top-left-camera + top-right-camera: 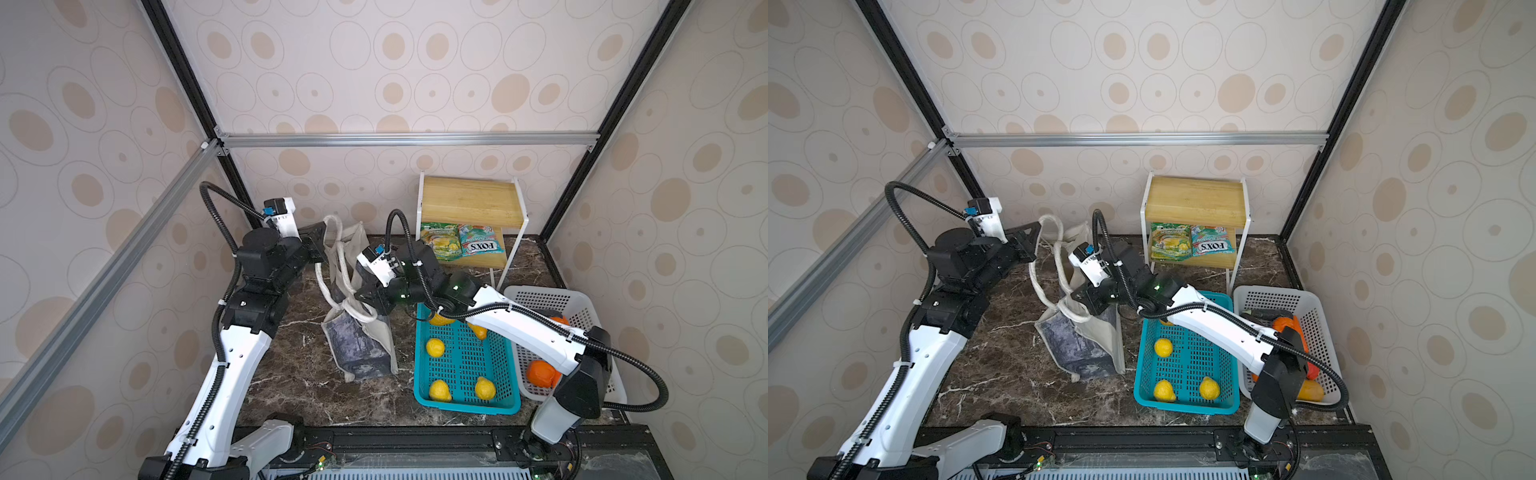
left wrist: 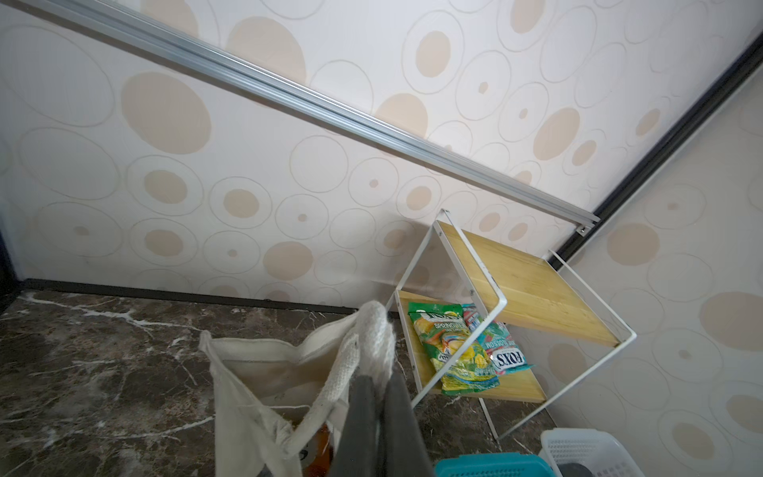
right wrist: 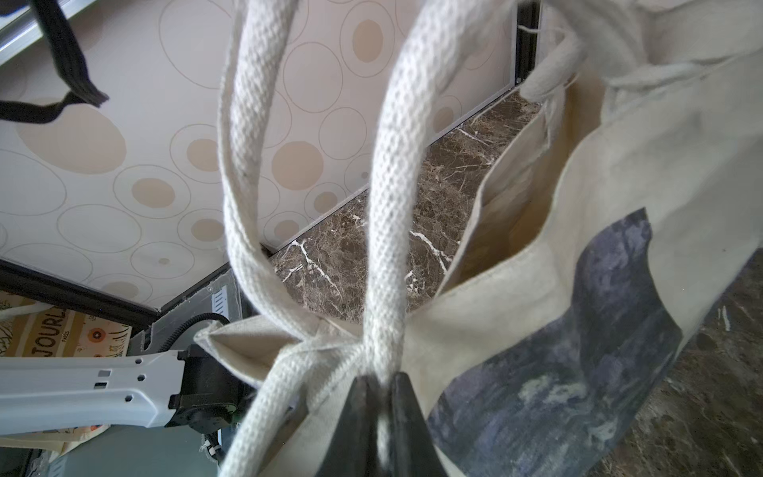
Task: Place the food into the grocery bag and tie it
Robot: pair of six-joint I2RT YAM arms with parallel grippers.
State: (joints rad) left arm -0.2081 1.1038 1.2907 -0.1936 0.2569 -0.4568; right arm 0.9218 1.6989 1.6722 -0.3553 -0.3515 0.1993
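Observation:
The grocery bag stands slumped mid-table, off-white canvas with a grey-blue panel. My left gripper is raised behind it, shut on a thick white rope handle. My right gripper is at the bag's mouth, shut on the other rope handle where it meets the bag's rim. Something orange-brown shows inside the bag. A green-yellow candy packet and a teal one lie on the rack's lower shelf.
A white-framed wooden rack stands at the back. Right of the bag a teal basket holds several yellow fruits. A white basket beyond it holds orange food, partly hidden by my right arm.

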